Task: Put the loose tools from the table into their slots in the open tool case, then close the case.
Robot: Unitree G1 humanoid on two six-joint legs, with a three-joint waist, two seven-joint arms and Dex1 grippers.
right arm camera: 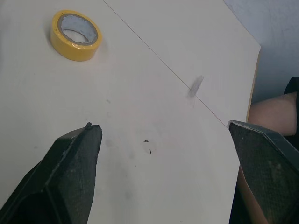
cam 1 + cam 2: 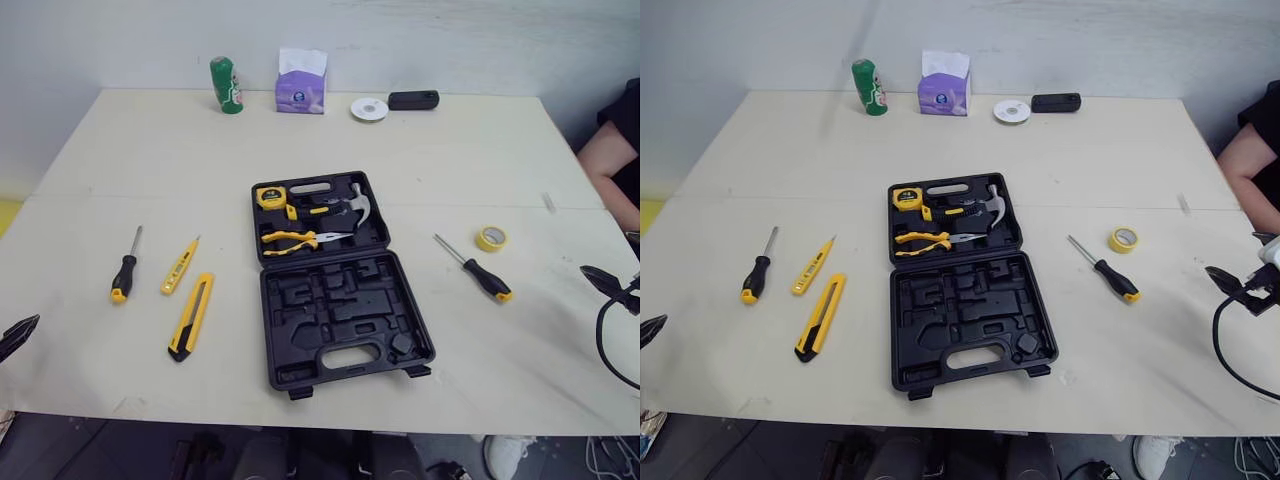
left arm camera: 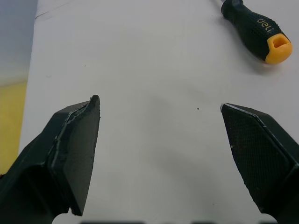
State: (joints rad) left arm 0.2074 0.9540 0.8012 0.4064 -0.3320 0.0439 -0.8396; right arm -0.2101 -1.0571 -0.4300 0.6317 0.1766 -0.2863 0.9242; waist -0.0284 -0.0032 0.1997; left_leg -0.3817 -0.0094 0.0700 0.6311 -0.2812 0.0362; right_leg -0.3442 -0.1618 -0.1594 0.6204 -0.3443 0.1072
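Tool case (image 2: 340,290): black moulded plastic, open flat mid-table (image 2: 150,150). The table is a matte cream board with a seam; pale wall (image 2: 450,40) behind.

Far half holds hammer (image 2: 352,203), pliers (image 2: 295,240) and tape measure (image 2: 270,196); near half shows empty shaped recesses.

Left of case: left screwdriver (image 2: 124,272) with rubbery black-yellow grip, slim yellow tester pen (image 2: 180,265), utility knife (image 2: 191,316).

Right of case: right screwdriver (image 2: 485,278), glossy yellow tape ring (image 2: 491,238).

Left gripper (image 3: 159,102): textured wedge fingers spread, near left screwdriver.

Right gripper (image 1: 162,124): spread wide, near tape ring.

Person's arm (image 2: 612,160) right of case, cut off.
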